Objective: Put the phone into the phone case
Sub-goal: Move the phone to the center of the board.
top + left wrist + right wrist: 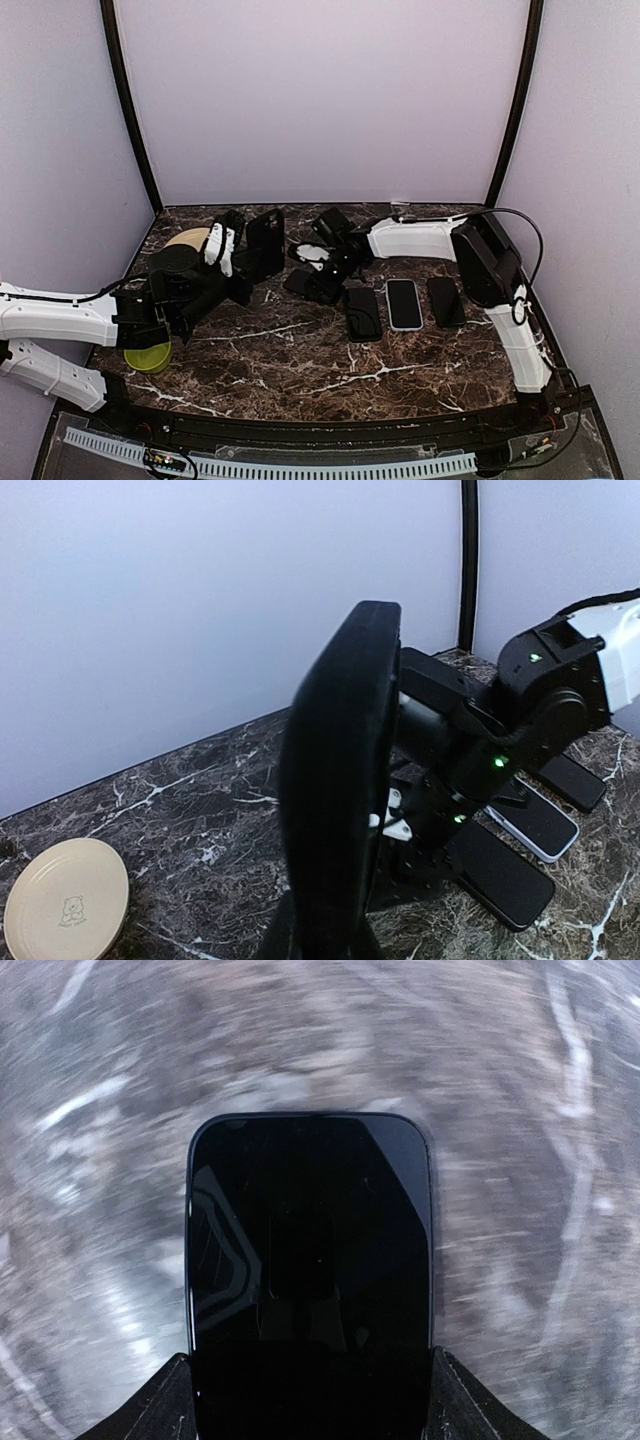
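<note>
Holding the case (pixel 335 780) upright in my left gripper (pixel 222 250), clamped on it, I pinch the phone (pixel 310 1250) by its 2 long edges in my right gripper (pixel 310 1395); it juts forward from the jaws. I should square it to the case opening first.

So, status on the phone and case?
Left gripper shut on case, held upright. Right gripper holds phone, not yet in case. Three phone-sized slabs lie flat, off to the right.
</note>
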### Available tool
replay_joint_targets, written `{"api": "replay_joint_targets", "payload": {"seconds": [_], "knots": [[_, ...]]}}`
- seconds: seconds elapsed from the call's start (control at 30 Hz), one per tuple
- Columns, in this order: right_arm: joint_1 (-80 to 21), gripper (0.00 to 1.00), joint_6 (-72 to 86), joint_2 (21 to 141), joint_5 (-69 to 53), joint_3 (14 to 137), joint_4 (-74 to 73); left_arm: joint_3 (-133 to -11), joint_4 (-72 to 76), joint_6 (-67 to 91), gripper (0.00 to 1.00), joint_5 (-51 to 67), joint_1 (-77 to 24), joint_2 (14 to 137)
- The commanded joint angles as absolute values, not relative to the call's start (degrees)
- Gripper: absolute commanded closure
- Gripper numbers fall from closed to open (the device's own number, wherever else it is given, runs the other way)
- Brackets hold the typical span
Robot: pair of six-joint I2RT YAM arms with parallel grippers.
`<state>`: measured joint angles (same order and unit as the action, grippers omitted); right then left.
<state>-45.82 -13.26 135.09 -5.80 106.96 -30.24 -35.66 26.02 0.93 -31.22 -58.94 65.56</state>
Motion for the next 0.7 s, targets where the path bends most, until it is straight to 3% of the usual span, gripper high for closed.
{"api": "replay_joint_targets", "payload": {"seconds": [0.0, 0.23, 0.67], "knots": [[-51.58, 0.45, -19.7, 129.88, -12.33, 96.69, -35.19, -36.82, 27.8, -1.27, 1.0, -34.79, -58.97, 63.25], [-56.54, 0.48, -20.66, 122.77, -13.76, 85.11, -32.46, -35.21, 30.76, -3.4, 1.0, -42.04, -58.84, 60.35], [-66.6, 0.51, -20.07, 112.16, -10.9, 72.7, -34.61, -35.14, 31.01, -3.26, 1.0, -40.94, -58.63, 60.6]]}}
